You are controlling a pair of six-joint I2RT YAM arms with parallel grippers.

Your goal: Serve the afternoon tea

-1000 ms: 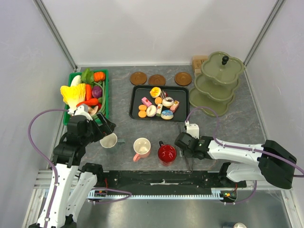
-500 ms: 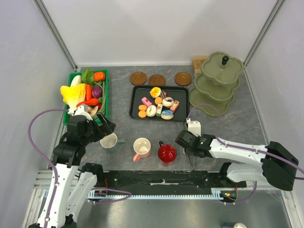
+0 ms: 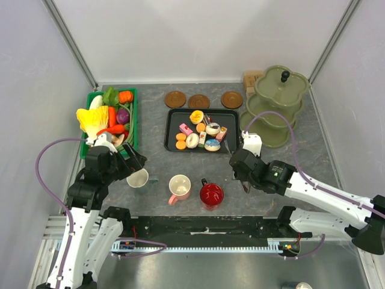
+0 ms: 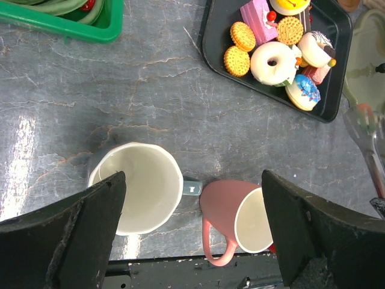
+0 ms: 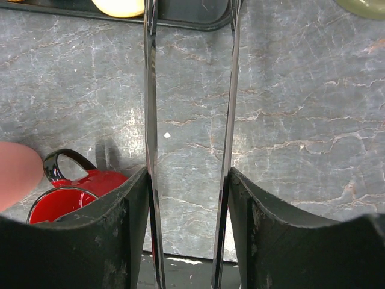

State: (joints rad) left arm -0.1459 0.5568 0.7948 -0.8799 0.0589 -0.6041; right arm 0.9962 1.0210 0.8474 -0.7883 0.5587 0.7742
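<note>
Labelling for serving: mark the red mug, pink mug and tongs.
red mug (image 3: 212, 194), top view, inside the cup.
pink mug (image 4: 221, 203), left wrist view, outer wall.
tongs (image 5: 149, 129), right wrist view, left blade.

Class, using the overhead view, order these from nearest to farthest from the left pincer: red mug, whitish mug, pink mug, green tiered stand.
From the left pincer:
1. whitish mug, beside it
2. pink mug, centre front
3. red mug, further right
4. green tiered stand, far right corner
</note>
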